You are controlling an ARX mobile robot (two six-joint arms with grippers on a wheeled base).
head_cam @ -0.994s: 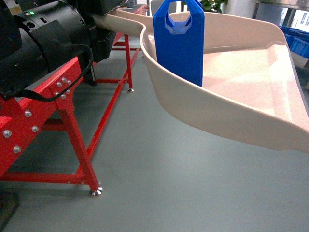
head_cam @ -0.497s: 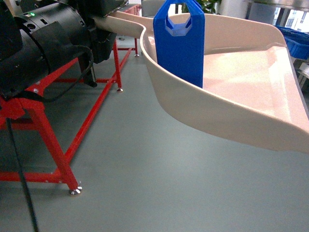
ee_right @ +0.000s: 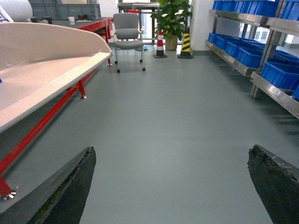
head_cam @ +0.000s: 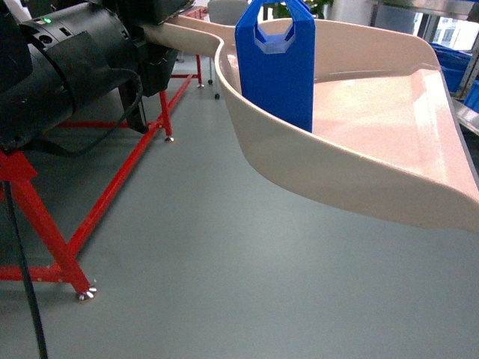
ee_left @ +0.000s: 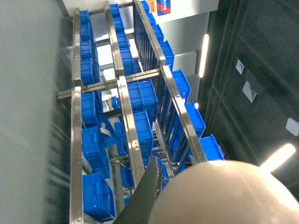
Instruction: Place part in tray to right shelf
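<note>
The cream tray [head_cam: 359, 112] hangs in the air above the grey floor, filling the upper right of the head view. The blue part [head_cam: 275, 75] stands upright inside it near the rear rim. My left gripper [head_cam: 153, 34] is shut on the tray's handle at the top left. In the left wrist view the handle [ee_left: 224, 196] is a beige blur beside one dark finger [ee_left: 147, 196]. My right gripper [ee_right: 171, 154] is open over bare floor with nothing between its fingers. The tray's edge [ee_right: 51, 70] shows to its left. A steel shelf with blue bins [ee_right: 275, 70] runs along the right.
A red-framed table [head_cam: 112, 187] stands at the left with its foot [head_cam: 86, 294] on the floor. An office chair [ee_right: 128, 28], a potted plant [ee_right: 173, 18] and striped cones [ee_right: 186, 44] are at the far end. Steel racks of blue bins [ee_left: 140, 102] fill the left wrist view.
The red table legs have slid leftward and away in the head view, so the base is moving. Tray and part keep their place in the view.
</note>
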